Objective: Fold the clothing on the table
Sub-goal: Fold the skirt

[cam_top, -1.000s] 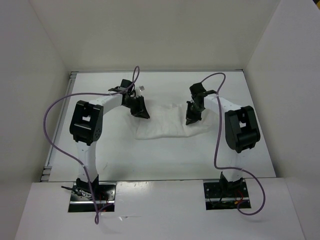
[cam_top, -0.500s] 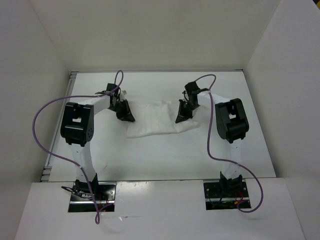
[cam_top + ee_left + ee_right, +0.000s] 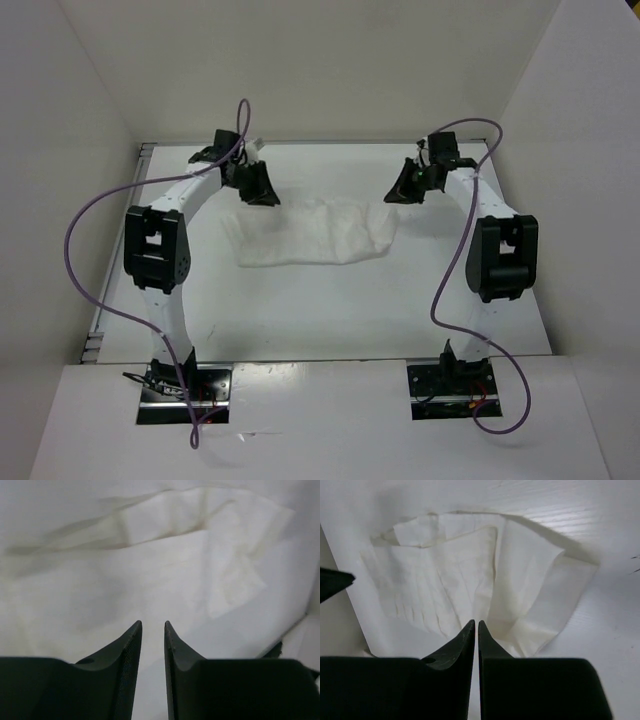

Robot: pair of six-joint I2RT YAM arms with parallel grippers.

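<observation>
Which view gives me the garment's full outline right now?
Top external: the whole white garment shows, nearly every edge visible. Left wrist shows only a close patch of layered fabric. Right wrist shows much of it, the near edge hidden behind the right gripper.

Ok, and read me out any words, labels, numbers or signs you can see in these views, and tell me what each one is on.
None: no readable text in any view.
The clothing is plain white, with no print or tag showing.
The table and the walls are bare.
The left arm and right arm show no legible marking; anything on them is too small to tell.
</observation>
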